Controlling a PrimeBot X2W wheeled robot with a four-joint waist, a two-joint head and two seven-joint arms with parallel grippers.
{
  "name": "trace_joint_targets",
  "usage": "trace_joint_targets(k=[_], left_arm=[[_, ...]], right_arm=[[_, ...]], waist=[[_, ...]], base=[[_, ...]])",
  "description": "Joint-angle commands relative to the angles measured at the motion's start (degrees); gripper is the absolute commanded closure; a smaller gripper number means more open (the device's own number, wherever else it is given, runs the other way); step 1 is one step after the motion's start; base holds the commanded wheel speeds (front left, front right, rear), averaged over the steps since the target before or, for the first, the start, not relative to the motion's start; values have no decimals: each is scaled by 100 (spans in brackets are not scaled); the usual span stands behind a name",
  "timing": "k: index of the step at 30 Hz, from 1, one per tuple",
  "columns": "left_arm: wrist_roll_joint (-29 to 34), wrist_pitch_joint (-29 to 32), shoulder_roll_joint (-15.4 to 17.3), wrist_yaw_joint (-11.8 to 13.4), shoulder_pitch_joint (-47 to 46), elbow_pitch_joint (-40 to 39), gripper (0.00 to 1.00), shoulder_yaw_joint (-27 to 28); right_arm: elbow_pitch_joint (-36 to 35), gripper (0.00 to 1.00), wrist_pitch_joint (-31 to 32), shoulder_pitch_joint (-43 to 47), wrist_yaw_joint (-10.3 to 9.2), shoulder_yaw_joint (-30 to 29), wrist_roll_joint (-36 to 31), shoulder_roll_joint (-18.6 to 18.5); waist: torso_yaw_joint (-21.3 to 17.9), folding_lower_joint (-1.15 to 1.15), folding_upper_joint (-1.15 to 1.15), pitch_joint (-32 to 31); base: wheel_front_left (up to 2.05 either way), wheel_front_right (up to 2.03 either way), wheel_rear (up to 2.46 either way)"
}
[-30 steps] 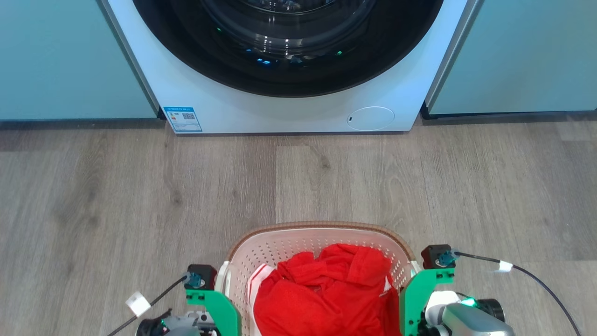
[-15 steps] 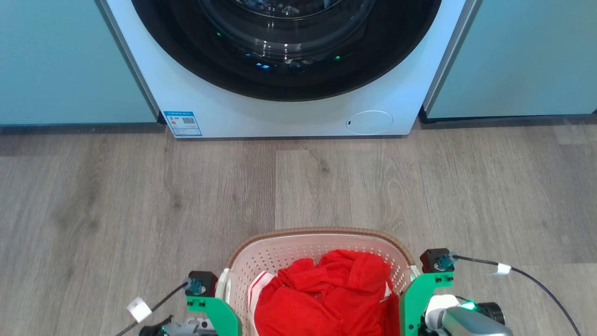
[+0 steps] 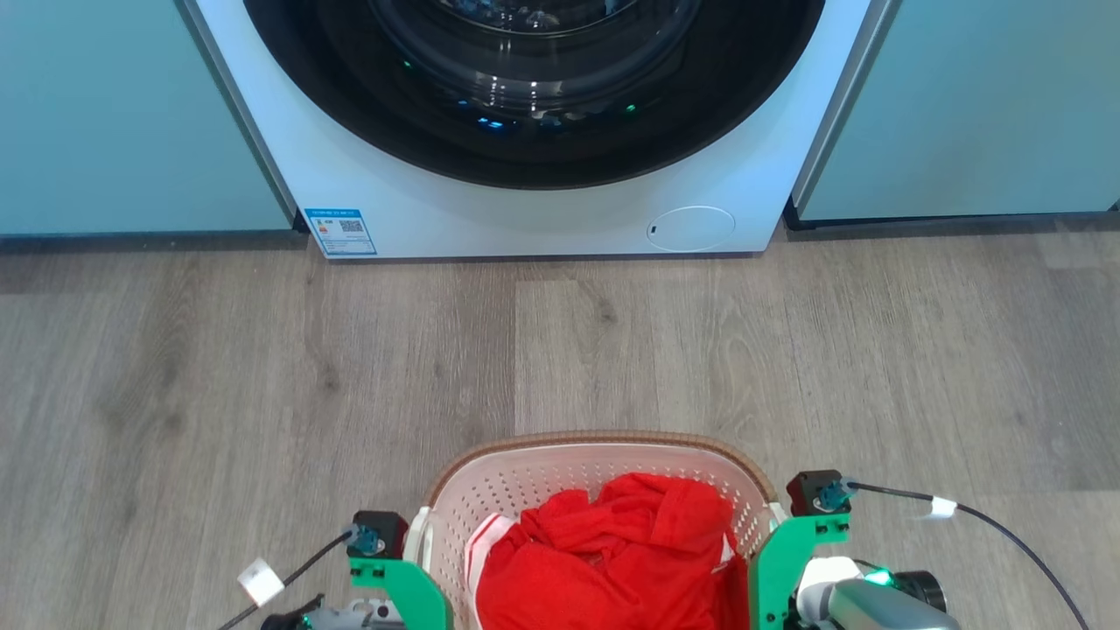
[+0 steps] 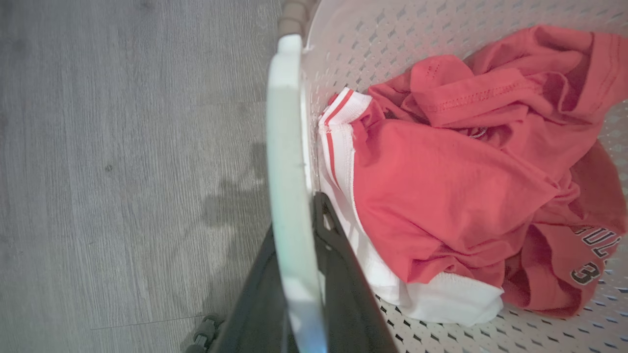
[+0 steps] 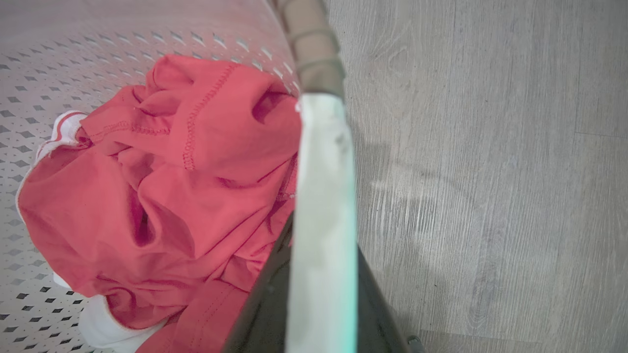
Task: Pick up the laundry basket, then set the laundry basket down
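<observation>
The laundry basket [image 3: 602,440] is white and perforated with a brown woven rim, and it lies at the bottom centre of the head view, between my two arms. A red garment [image 3: 604,560] and a white one with red stripes [image 4: 338,127] lie inside it. My left gripper [image 4: 294,215] is shut on the basket's white left handle [image 4: 286,122], one dark finger inside the wall and one outside. My right gripper [image 5: 321,235] is shut on the white right handle [image 5: 321,171] the same way. I cannot tell whether the basket's base touches the floor.
A white washing machine [image 3: 542,210] with a dark round door stands straight ahead, with teal cabinets on its left [image 3: 131,114] and right [image 3: 980,105]. Grey wood floor [image 3: 560,350] stretches between it and the basket. Thin black cables trail from both wrists.
The whole head picture has slid down slightly, so the camera moved. The basket and both grippers now sit a little lower in the picture. Both grips are unchanged.
</observation>
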Motion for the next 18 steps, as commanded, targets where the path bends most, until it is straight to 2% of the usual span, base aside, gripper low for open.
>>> trace_joint_targets(k=[1,18], left_arm=[[-56,-90,158,66,-251,30,100,70],[-156,-166,158,99,-434,63,100,-42]], right_arm=[[-31,100,-48,19,34,172,0,38],[16,100,-146,-190,34,370,159,38]], waist=[[-3,0,0,16],[-48,0,0,305]], base=[[0,0,0],[0,0,0]])
